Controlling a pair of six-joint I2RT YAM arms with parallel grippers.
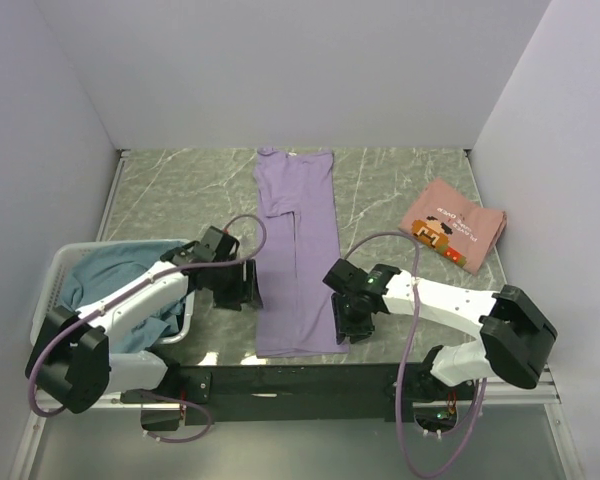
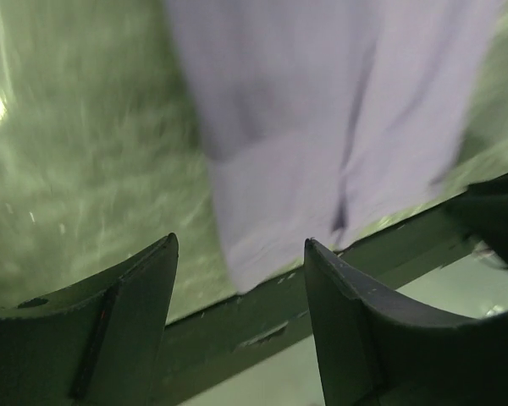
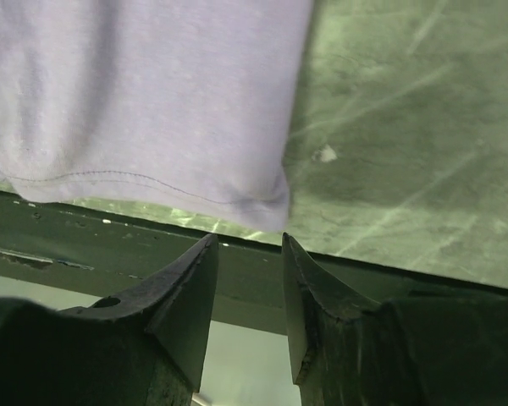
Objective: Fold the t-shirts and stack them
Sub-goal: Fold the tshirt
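The lavender-purple t-shirt (image 1: 297,250) lies as a long narrow strip down the middle of the table, its hem at the near edge. My left gripper (image 1: 252,296) is open and empty at the strip's left side near the hem; the left wrist view shows the cloth (image 2: 322,118) beyond its fingers (image 2: 140,296). My right gripper (image 1: 346,327) is open and empty at the hem's right corner (image 3: 267,199). The salmon-pink t-shirt (image 1: 452,224) lies folded at the right. The teal-blue t-shirt (image 1: 115,285) is in the basket. The red shirt is out of view.
The white slatted basket (image 1: 50,290) stands at the left, under my left arm. The green marble table top (image 1: 400,190) ends at a dark front rail (image 1: 300,378). White walls close in the back and sides.
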